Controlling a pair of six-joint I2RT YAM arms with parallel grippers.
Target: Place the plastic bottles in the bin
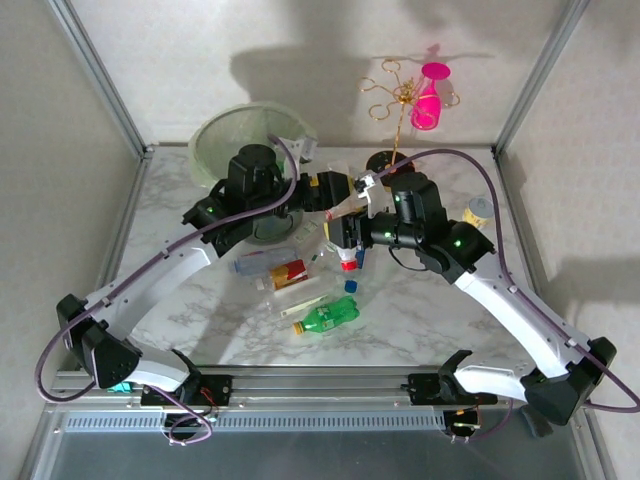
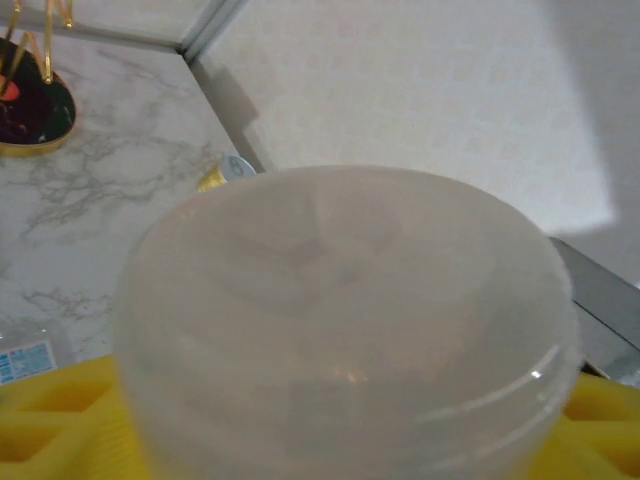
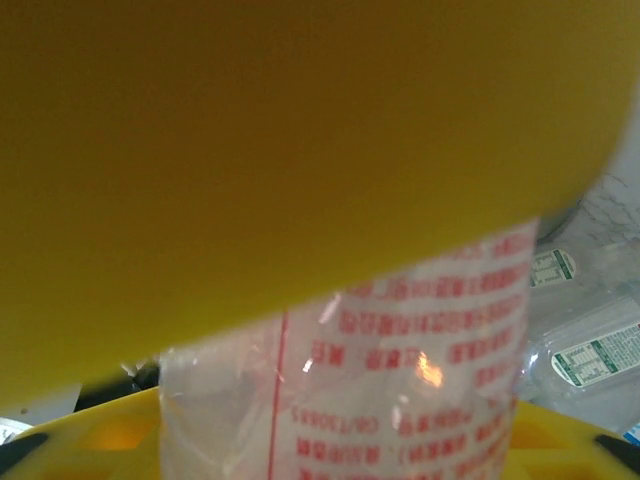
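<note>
**Bottle Being Gripped Over Marble Table, Bin Being Left at the Back**

A red-printed bottle [image 3: 400, 380] is being clamped by the right gripper [image 1: 350, 236]. Its clear wall is being squeezed between the yellow fingers [image 3: 250, 150], and in the overhead view its red cap is being pointed down toward the middle of the table [image 1: 430, 320].

The left gripper [image 1: 335, 192] is being held just beside the right one, to the right of the bin [image 1: 213, 135]. In the left wrist view a cloudy bottle end [image 2: 340, 330] is being framed close to the lens between the yellow pads [image 2: 50, 420]. Those pads are being pressed onto it. This is the same bottle.

The pale-green bin is being kept at the far left corner, and its near side is being hidden by the left arm.

Several bottles are being left lying on the marble between the two arms, among them:
- a blue-labelled bottle [image 1: 258, 263]
- a red-labelled bottle [image 1: 290, 272], just beside the blue-labelled one
- a clear bottle [image 1: 302, 303], nearer the arm bases
- a green bottle [image 1: 330, 316], next to the clear one

At the back, a pink goblet [image 1: 430, 100] is being carried on a gold wire stand [image 1: 398, 95]. A tan cup [image 1: 478, 212] is being left near the right arm.
</note>
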